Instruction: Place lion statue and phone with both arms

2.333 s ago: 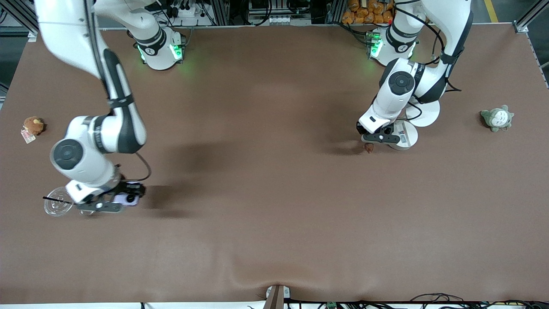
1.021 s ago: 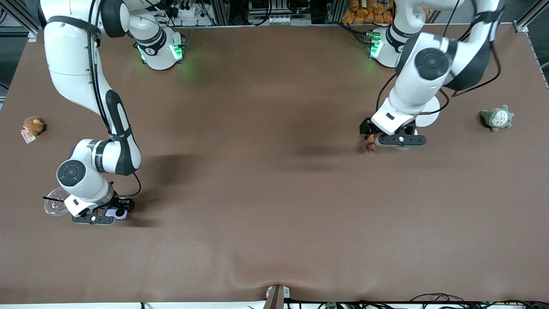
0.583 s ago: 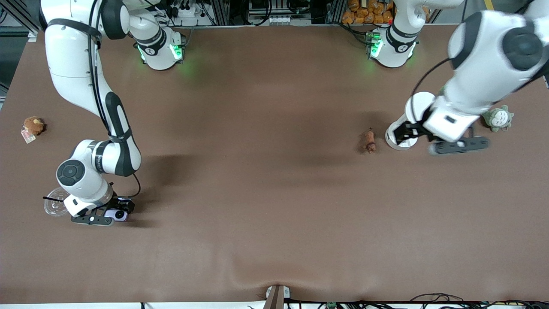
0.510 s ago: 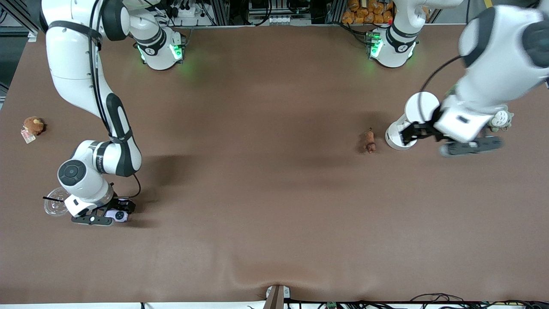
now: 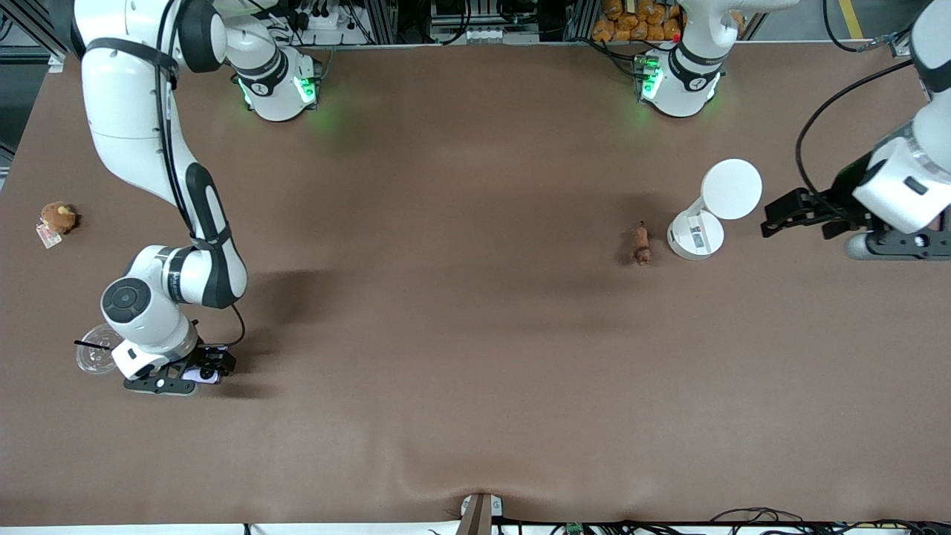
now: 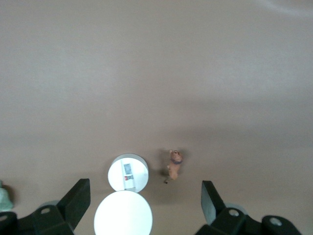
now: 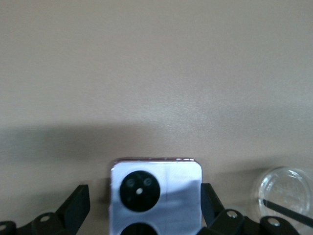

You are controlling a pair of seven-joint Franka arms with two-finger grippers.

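The lion statue [image 5: 640,246] lies free on the brown table beside a white stand; it also shows in the left wrist view [image 6: 174,164]. My left gripper [image 5: 778,218] is open and empty, up in the air over the left arm's end of the table, well away from the lion; in its wrist view [image 6: 144,196] the fingers [image 6: 78,200] stand wide apart. The lavender phone [image 5: 206,375] lies flat on the table, camera circles up [image 7: 161,196]. My right gripper [image 5: 212,365] is low over it, open, with a finger [image 7: 80,203] on each side.
A white stand with a round base [image 5: 695,236] and a round top disc [image 5: 732,189] is next to the lion. A clear lid with a black straw [image 5: 95,358] lies beside the phone. A brown plush [image 5: 58,217] sits near the right arm's table edge.
My left arm has swung up and away from the lion toward its own end of the table, leaving the lion down. My right gripper has sunk with the phone onto the table.
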